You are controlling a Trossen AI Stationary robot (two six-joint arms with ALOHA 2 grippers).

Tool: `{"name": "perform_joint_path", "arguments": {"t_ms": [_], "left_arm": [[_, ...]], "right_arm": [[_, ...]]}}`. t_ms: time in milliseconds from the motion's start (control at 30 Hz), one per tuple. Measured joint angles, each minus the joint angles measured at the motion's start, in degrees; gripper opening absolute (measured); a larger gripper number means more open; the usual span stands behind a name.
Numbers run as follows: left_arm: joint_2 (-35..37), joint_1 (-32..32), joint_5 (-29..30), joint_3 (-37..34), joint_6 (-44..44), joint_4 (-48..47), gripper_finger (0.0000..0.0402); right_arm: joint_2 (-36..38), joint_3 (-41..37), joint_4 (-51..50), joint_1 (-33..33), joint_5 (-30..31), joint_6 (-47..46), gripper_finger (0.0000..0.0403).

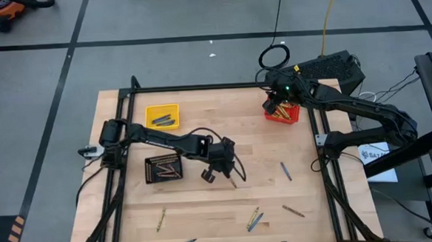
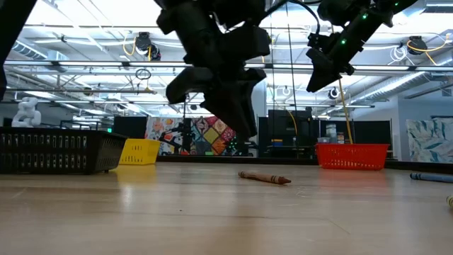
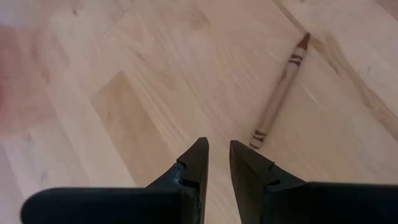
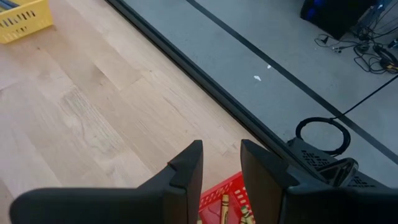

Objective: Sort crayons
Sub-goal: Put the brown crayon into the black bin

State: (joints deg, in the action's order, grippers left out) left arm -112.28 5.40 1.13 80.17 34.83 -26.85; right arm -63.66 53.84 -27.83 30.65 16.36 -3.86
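My left gripper [image 3: 217, 163] hovers empty, fingers slightly parted, so I'd slide over the brown crayon [image 3: 280, 90], straddle its middle, then pinch, while my right gripper [image 4: 221, 165] waits, parted and empty, above the red basket [image 1: 283, 114]

Both arms matte black, chunky jointed links; left arm [image 1: 169, 138] has black cable looped by the wrist; right arm [image 1: 364, 113] shows green LEDs near its wrist; fingers [image 3: 194, 163] dark, tapered, wedge-shaped.
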Motion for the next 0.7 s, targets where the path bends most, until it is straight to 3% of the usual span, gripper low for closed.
{"name": "perform_joint_path", "arguments": {"t_ms": [267,700], "left_arm": [[-3.5,0.8,0.1,4.6,4.1,-7.9,0.0063],[-4.2,3.4,-2.6,5.5,5.1,-5.1,0.0063]], "right_arm": [[0.0,0.0,-0.3,0.0,0.0,0.0,0.0096],[0.0,0.0,-0.3,0.0,0.0,0.0,0.0096]]}}
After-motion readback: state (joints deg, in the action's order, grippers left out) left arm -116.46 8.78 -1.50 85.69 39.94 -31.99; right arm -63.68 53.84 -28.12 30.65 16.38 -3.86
